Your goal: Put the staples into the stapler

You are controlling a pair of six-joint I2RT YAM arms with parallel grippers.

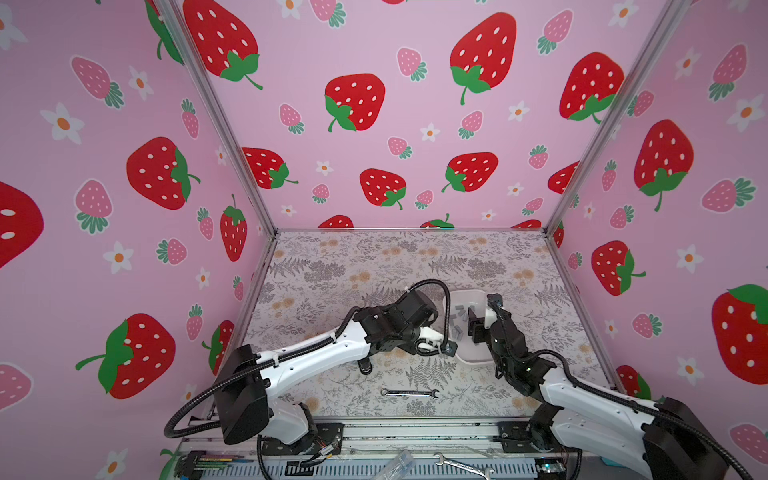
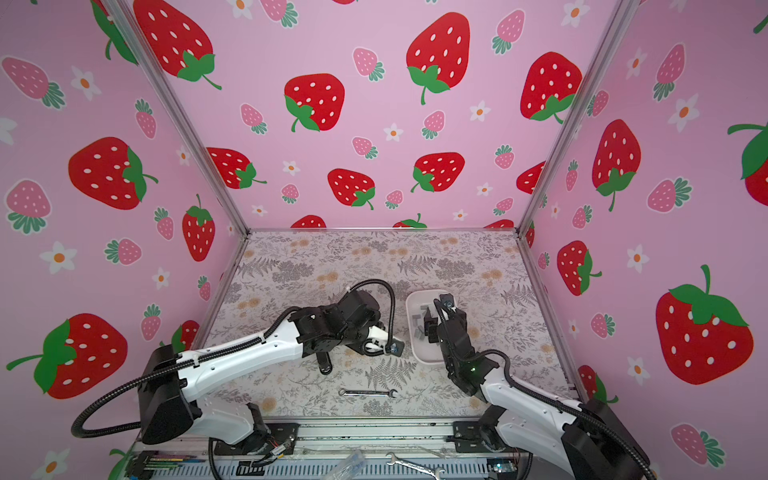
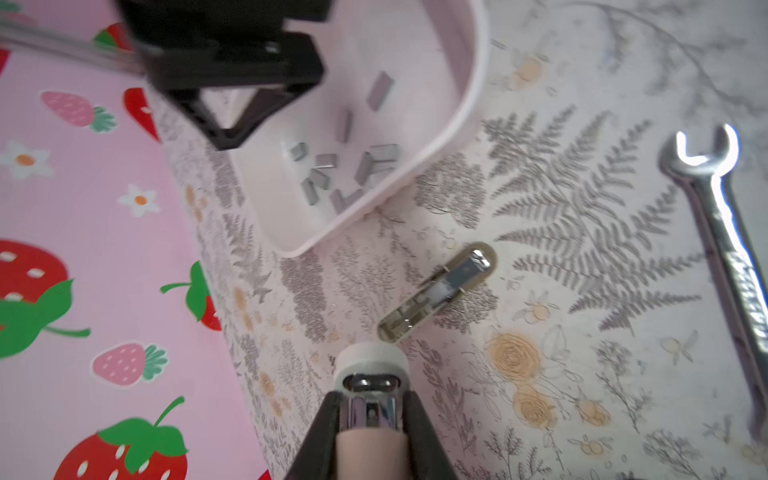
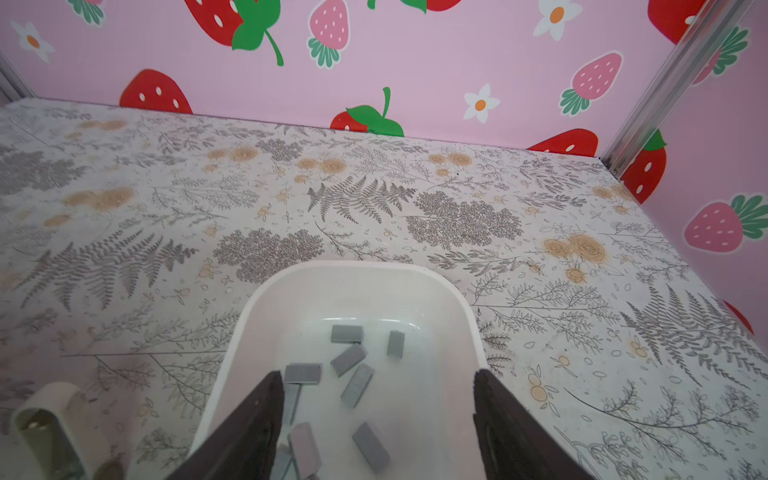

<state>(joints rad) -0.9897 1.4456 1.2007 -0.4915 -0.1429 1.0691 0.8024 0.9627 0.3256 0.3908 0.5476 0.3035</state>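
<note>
1. Right wrist view: I am holding my right gripper [image 4: 377,374] with its jaws wide apart and nothing between them, over the white tray [image 4: 353,266]. The staples [image 4: 357,384] are lying scattered on the tray floor, and the strips nearest me are showing in the gap between my two dark fingers. The tray is sitting on the flowered table [image 4: 374,187]. One cream end of the stapler [image 4: 54,399] is showing beside the tray, cut off at the frame's corner.
2. Left wrist view: I am clamping my left gripper [image 3: 371,397] on the stapler's pink body, a jaw pressing on each side. Its cream half, with the bare metal channel, is stretching out beyond my fingertips, near the tray's rim but apart from it. A silver wrench [image 3: 723,249] is lying on the stapler's other side, well apart. My right gripper is blocking one end of the tray.
3. Both top views: my left arm [image 1: 316,353] is reaching across the table to the tray, its wrist hiding the stapler. My right gripper is covering the tray's middle, leaving few staples showing. The wrench is lying nearer the front edge, between my arms.
</note>
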